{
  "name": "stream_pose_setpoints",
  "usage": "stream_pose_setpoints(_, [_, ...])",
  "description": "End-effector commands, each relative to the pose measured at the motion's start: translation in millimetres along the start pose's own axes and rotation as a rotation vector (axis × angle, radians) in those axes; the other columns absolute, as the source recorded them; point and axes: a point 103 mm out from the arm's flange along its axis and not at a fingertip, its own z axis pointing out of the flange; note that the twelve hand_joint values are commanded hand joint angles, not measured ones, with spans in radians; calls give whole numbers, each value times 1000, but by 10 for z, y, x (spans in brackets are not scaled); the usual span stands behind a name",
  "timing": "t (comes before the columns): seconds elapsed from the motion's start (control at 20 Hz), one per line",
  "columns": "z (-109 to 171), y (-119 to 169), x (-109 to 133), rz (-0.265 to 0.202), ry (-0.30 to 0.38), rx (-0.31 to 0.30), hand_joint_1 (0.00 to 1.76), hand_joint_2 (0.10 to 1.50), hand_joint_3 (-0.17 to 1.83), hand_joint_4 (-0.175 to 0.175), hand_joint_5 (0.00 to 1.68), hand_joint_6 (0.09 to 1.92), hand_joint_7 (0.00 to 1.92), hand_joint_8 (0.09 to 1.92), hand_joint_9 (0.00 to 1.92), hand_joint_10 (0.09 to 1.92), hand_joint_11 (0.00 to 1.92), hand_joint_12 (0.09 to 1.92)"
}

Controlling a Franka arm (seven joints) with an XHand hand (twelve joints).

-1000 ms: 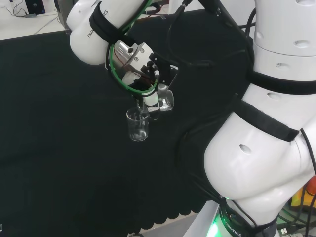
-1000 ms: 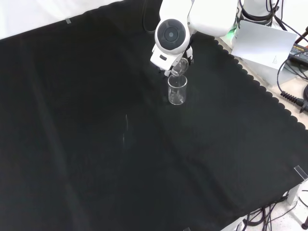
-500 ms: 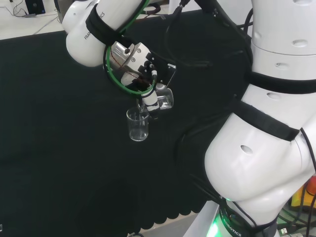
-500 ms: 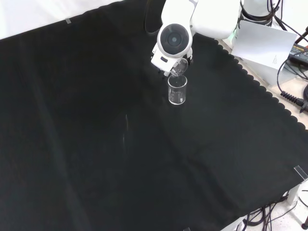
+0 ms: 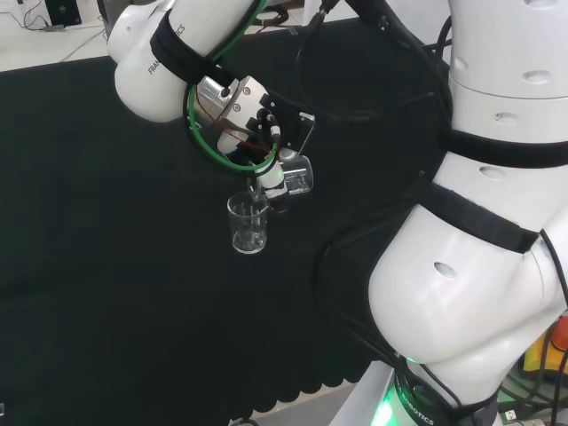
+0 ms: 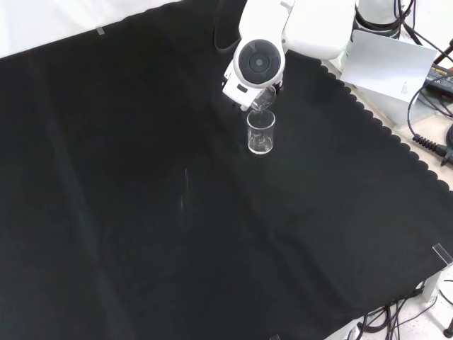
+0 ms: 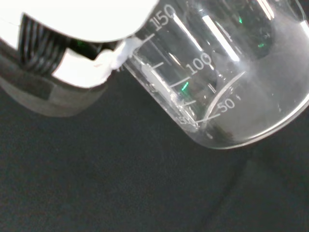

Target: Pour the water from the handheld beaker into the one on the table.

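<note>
I get even, bright room light from above; the black cloth (image 6: 141, 212) soaks it up and shows hardly any shadow. The white arm (image 5: 470, 293) is close to blown out in my head view. In my wrist view, streaks of glare cross the held beaker (image 7: 227, 77), and the hand (image 7: 72, 29) beside it is out of focus.

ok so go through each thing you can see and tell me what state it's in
handheld beaker: off the cloth, tipped over toward the standing beaker, gripped by the hand.
beaker on the table: upright on the black cloth, just below the tipped one; its contents are too clear to judge.
hand: fingers curled round the handheld beaker.
black cloth: spread flat over the bench, no spill visible.
</note>
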Motion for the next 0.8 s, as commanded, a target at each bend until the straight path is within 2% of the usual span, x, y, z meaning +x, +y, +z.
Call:
stream_pose_setpoints(0.05, [-29, 7, 29, 4, -18, 17, 1154, 602, 726, 166, 1322, 610, 1702, 342, 1843, 87, 1511, 537])
stream_pose_setpoints(0.8, [-151, 34, 86, 26, -76, 59, 1153, 603, 724, 169, 1322, 609, 1703, 339, 1843, 87, 1514, 536])
